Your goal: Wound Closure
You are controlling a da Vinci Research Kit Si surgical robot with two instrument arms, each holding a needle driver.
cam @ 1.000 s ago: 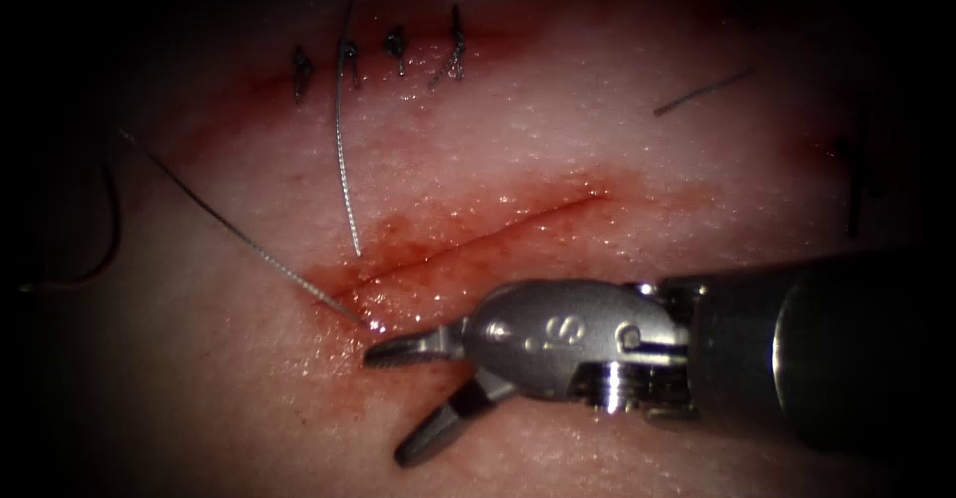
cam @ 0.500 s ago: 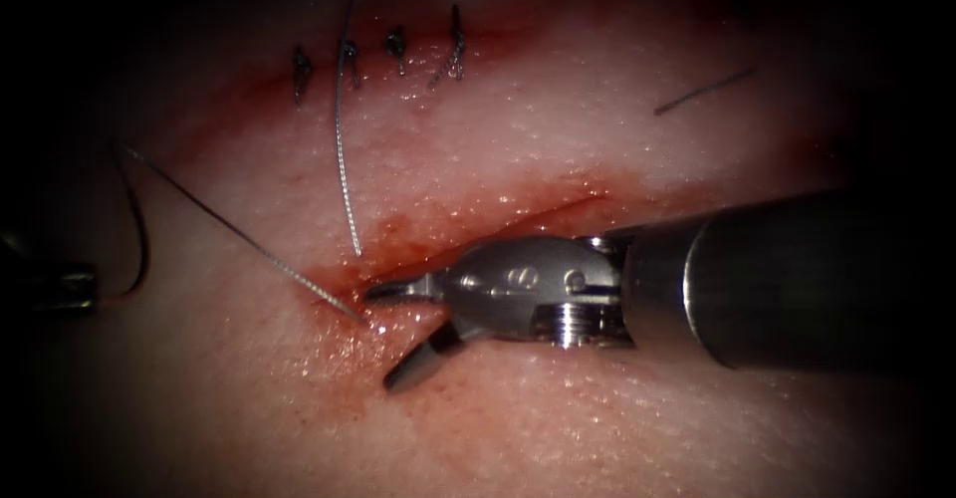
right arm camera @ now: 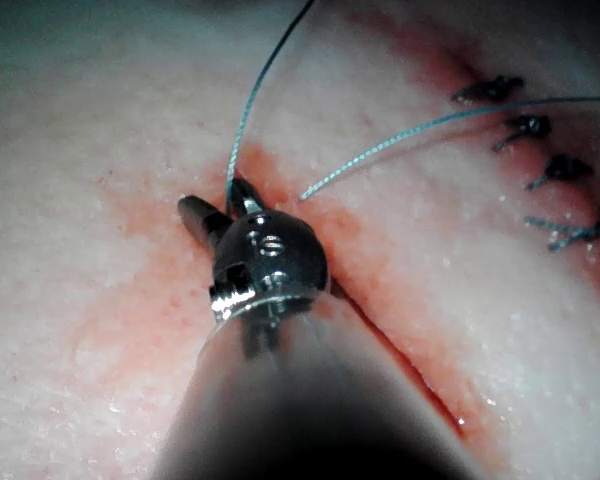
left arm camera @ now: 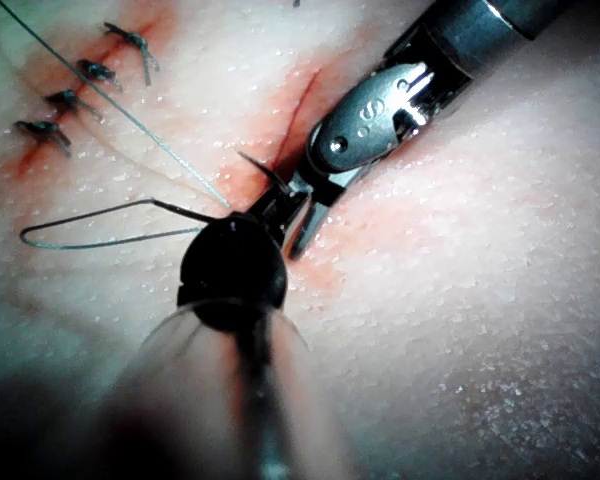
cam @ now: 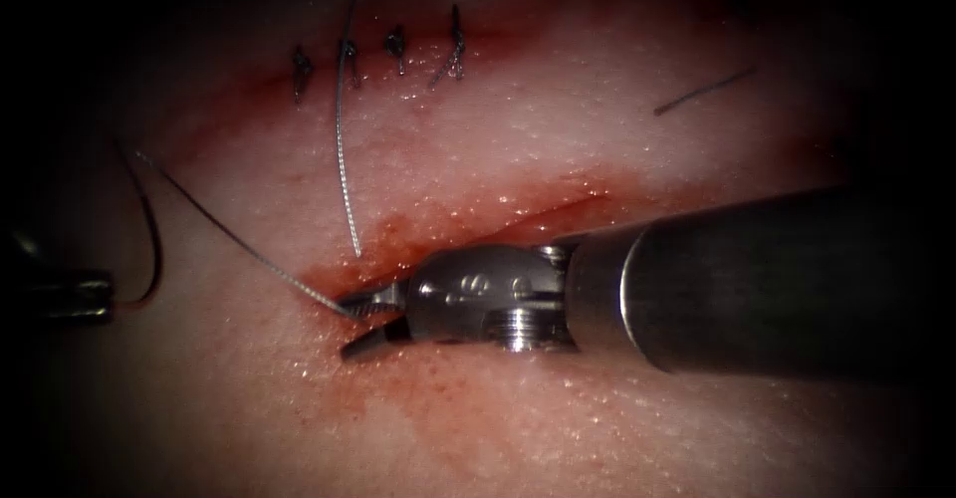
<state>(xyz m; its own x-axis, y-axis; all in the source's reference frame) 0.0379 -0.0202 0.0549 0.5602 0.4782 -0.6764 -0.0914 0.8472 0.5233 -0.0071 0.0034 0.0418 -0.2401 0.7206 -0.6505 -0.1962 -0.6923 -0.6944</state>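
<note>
The right tool [cam: 370, 325], entering from 3 o'clock, lay low over the tissue [cam: 558, 428]. Its fingers [cam: 376, 304] were parted only narrowly and held nothing. They sat at the left end of the cut [cam: 558, 204], with the thread, where it ran into the skin [cam: 239, 244], touching the upper one. Red fluid [cam: 418, 229] lined the cut.

At 9 o'clock, well left of the cut, the left tool [cam: 70, 294] appeared to grip the curved needle [cam: 154, 244] near one end. The needle was clear of the tissue.

A second strand [cam: 341, 139] ran towards 12 o'clock, past four finished stitches [cam: 398, 50]. A loose cut end [cam: 702, 92] lay at 2 o'clock.

Closing so low, the fingers could likely pinch tissue along with the thread, or miss the fine strand. In the left wrist view, a letter S [left arm camera: 363, 117] could be read on the right tool.
</note>
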